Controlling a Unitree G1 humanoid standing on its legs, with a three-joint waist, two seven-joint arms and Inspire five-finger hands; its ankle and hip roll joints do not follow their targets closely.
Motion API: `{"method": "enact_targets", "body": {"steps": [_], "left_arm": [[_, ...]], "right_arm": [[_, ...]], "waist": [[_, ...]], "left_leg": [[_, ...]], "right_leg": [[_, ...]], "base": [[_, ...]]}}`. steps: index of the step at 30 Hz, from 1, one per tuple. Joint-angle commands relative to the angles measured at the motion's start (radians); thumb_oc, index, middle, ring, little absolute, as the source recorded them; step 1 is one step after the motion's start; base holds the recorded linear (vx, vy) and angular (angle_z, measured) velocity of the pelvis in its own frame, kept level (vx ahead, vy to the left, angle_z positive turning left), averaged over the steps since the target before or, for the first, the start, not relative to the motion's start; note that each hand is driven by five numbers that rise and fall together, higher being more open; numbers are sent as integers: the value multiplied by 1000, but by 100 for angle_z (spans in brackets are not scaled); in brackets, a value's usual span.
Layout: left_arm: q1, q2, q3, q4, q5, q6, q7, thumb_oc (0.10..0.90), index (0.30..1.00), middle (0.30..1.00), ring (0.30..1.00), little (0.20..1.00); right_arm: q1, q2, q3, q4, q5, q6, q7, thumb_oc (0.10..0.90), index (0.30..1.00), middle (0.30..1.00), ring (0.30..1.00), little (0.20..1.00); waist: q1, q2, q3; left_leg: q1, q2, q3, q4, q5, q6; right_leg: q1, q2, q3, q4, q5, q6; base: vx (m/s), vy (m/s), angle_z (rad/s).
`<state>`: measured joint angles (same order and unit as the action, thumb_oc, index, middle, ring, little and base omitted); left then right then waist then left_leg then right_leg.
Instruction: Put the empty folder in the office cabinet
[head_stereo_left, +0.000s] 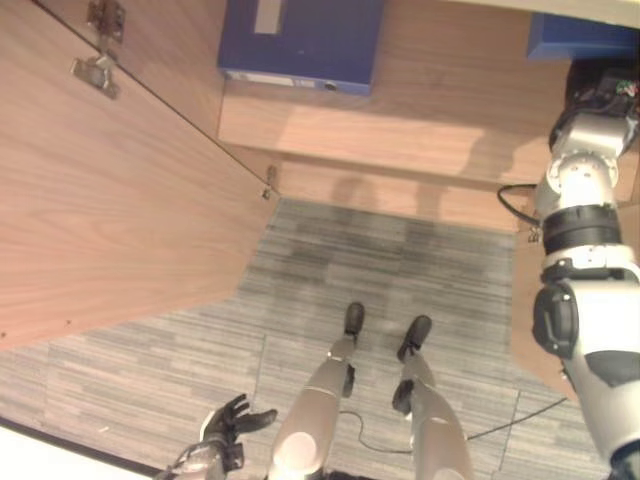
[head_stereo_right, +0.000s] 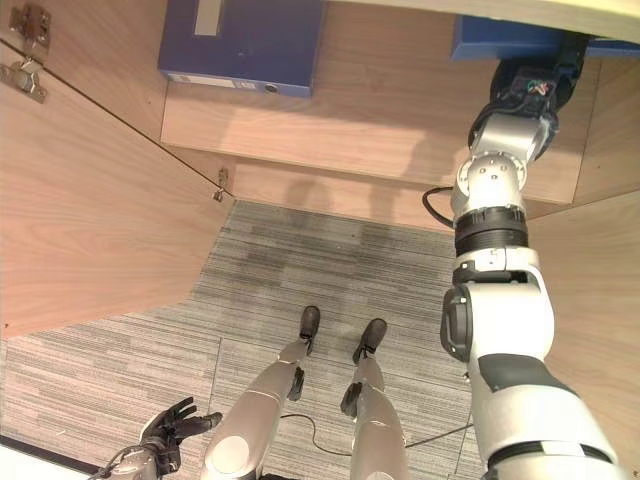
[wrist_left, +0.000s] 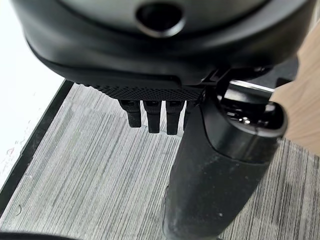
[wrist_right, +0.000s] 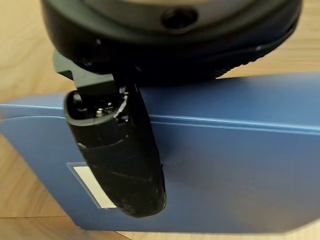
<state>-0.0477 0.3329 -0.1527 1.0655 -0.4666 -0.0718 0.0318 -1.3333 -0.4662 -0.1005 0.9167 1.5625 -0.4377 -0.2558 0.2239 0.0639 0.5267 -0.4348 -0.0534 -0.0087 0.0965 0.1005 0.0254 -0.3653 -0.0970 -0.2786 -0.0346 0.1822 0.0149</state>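
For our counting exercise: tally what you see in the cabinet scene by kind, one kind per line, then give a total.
Blue folders on the shelf: 2, left folder, right folder
Cabinet doors: 2, open doors
Door hinges: 3, hinges
Total: 7

The right hand (wrist_right: 120, 150) has its dark thumb laid across the face of a blue folder (wrist_right: 240, 165), which lies flat on a light wooden cabinet shelf (wrist_right: 25, 60). A white label (wrist_right: 92, 187) on the folder sits just beside the thumb. The fingers are hidden behind the folder.
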Motion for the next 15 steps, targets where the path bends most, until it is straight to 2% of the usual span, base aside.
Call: {"method": "enact_targets", "body": {"steps": [1, 7, 13, 14, 15], "left_arm": [[155, 96, -50, 53, -20, 9, 16, 800, 900, 900, 900, 900], [164, 112, -46, 70, -13, 9, 17, 800, 900, 900, 900, 900], [157, 114, -58, 69, -6, 6, 22, 800, 900, 900, 900, 900], [156, 114, -59, 67, -10, 4, 20, 800, 900, 900, 900, 900], [153, 116, -59, 63, -9, 1, 21, 800, 900, 900, 900, 900]], "right_arm": [[-53, -102, 81, -73, -37, -41, 74, 400, 300, 300, 300, 300], [-90, -134, 83, -22, -18, -44, 59, 400, 300, 300, 300, 300], [-93, -124, 70, 16, -11, -44, 40, 400, 300, 300, 300, 300], [-93, -127, 73, 29, -14, -38, 36, 452, 378, 378, 378, 378], [-94, -138, 77, 48, -26, -29, 28, 800, 900, 900, 900, 900]], "waist": [[24, -9, -167], [42, 0, -182], [52, 15, -175], [54, 19, -172], [56, 26, -168]], "left_leg": [[24, 9, -68, -11, -121, -29], [32, 8, -80, -33, -111, -35], [19, 5, -89, -31, -106, -34], [16, 4, -89, -29, -106, -34], [9, 3, -91, -26, -105, -35]], "right_leg": [[13, 6, 10, 121, -231, 46], [19, 9, 1, 120, -244, 44], [9, 13, -4, 123, -250, 41], [6, 12, -4, 125, -251, 40], [-1, 11, -8, 130, -254, 40]], "base": [[38, -31, 6], [35, -30, 7], [7, -23, 9], [0, 0, 0], [0, 0, 0]]}}
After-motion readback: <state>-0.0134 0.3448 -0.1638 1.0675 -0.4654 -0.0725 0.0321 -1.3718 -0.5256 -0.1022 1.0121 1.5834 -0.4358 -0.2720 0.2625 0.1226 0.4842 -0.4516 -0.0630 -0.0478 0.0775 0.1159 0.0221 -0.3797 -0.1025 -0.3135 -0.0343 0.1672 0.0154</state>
